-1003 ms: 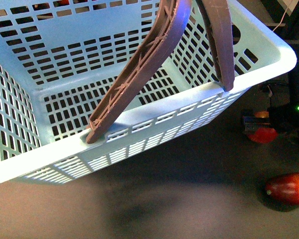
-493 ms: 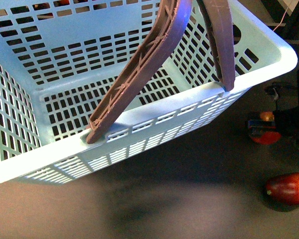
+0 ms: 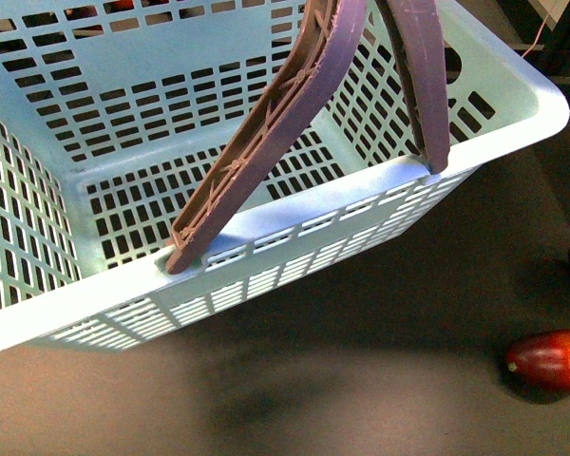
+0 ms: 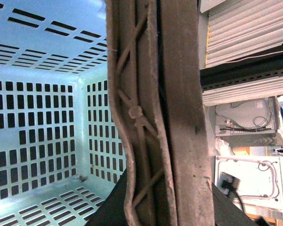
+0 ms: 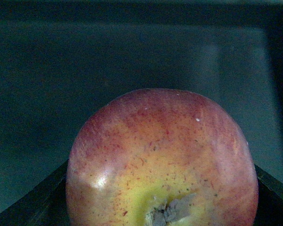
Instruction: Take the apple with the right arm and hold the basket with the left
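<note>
Gone from the front view, the right gripper [image 5: 160, 200] now holds the apple [image 5: 162, 160] close under its wrist camera — dark fingers [image 5: 35, 207] at both flanks, stem dimple facing the lens. The basket [image 3: 294, 204] shows only its slotted floor inside, handles [image 3: 266, 142] raised together; the left gripper grips them.

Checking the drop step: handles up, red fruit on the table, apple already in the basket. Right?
Not quite. The basket is empty, as the front and left wrist views show. The apple fills the right wrist view, with no lattice around it. Handles up and red fruit on the table are right.
</note>
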### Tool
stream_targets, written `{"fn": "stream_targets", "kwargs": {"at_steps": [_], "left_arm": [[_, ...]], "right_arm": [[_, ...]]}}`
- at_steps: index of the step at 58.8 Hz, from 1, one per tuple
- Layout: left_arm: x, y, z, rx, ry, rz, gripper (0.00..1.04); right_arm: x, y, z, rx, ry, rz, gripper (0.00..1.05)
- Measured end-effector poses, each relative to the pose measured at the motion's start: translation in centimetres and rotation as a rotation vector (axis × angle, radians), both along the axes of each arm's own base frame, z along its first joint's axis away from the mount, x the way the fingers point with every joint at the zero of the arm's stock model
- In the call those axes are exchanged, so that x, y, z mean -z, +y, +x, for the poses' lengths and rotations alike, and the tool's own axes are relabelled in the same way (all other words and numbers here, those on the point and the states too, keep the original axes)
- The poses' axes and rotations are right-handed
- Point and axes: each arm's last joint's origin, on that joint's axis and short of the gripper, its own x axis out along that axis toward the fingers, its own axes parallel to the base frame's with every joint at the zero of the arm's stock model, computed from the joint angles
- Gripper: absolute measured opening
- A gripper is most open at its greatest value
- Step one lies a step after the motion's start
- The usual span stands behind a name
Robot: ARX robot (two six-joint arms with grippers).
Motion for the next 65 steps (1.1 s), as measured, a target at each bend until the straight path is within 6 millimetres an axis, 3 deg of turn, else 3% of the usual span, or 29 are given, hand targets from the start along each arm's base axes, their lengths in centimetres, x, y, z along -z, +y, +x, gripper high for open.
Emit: {"fn": "stream_targets", "kwargs": {"at_steps": [13, 22, 35, 44, 55, 62, 65], "left_arm": [[0.0, 0.0, 0.0, 0.000, 0.000, 0.000, 0.16], [0.0, 0.0, 0.0, 0.000, 0.000, 0.000, 0.16], [0.0, 0.0, 0.0, 0.000, 0.000, 0.000, 0.16], [0.0, 0.0, 0.0, 0.000, 0.000, 0.000, 0.16], [0.0, 0.0, 0.0, 0.000, 0.000, 0.000, 0.16], [0.0, 0.0, 0.0, 0.000, 0.000, 0.000, 0.16], [0.0, 0.0, 0.0, 0.000, 0.000, 0.000, 0.16]], "right_arm": [[-8.2, 2.8, -2.7, -0.086, -0.205, 0.056, 0.80], [-10.6, 6.4, -4.0, -0.181, -0.256, 0.134, 0.80], [-9.8, 12.3, -4.6, -0.305, -0.216, 0.178, 0.80], [-9.0, 15.1, -5.4, -0.375, -0.189, 0.189, 0.80], [-7.6, 16.5, -5.9, -0.397, -0.147, 0.181, 0.80], [-6.7, 16.8, -6.1, -0.400, -0.119, 0.173, 0.97], [-6.7, 16.9, -6.1, -0.401, -0.117, 0.172, 0.97]]}}
